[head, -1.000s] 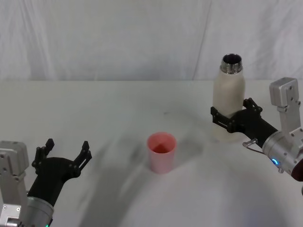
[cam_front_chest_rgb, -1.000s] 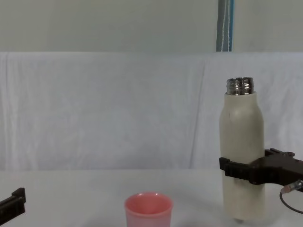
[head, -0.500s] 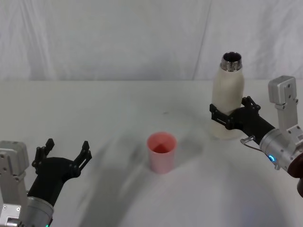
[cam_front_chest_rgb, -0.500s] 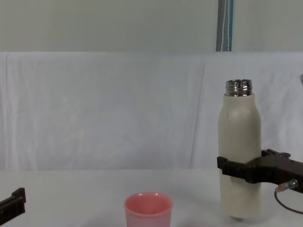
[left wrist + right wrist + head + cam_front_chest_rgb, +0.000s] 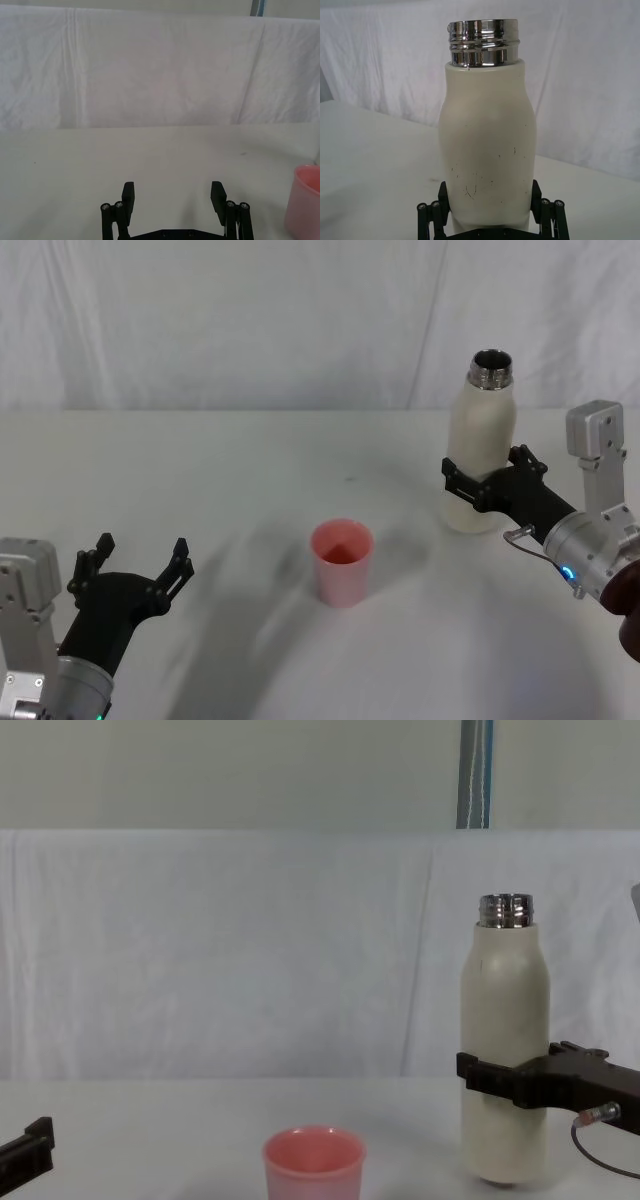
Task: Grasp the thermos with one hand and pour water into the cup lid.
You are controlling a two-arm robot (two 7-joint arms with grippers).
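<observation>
Two tools show in the head view. Right tool [image 5: 483, 483] clenched round the lower body of the thermos [image 5: 482, 455], which stands upright at the far right of the bench [image 5: 200, 490], open steel neck up. Cup lid [image 5: 341, 562] sits upright near the bench middle, left of and nearer than the thermos, well apart from it; inside looks reddish, contents cannot tell. Left tool [image 5: 140, 562] at near left, fingers spread, released, holding nothing, well apart from the cup lid. White cloth backdrop [image 5: 250, 320] behind the bench.

Left wrist view: left tool [image 5: 174, 199] released, two black fingers apart with bare bench between them. Cup lid [image 5: 303, 205] cut off at the edge, away from the fingers. Backdrop [image 5: 150, 70] across the far side.

Right wrist view: thermos [image 5: 486, 145] upright between the fingers of the right tool [image 5: 490, 210], one finger [image 5: 443, 197] against each side of the lower body. Cream surface with faint dark specks, shiny threaded neck on top.

Chest view: thermos [image 5: 505, 1040] upright at right, right tool [image 5: 500, 1080] gripping it below mid-height from the right side. Whether its base touches the bench or sits just above it, cannot tell. Cup lid [image 5: 313, 1165] at the bottom centre, left of the thermos, apart from it. A tip of the left tool [image 5: 25, 1145] enters at lower left.
</observation>
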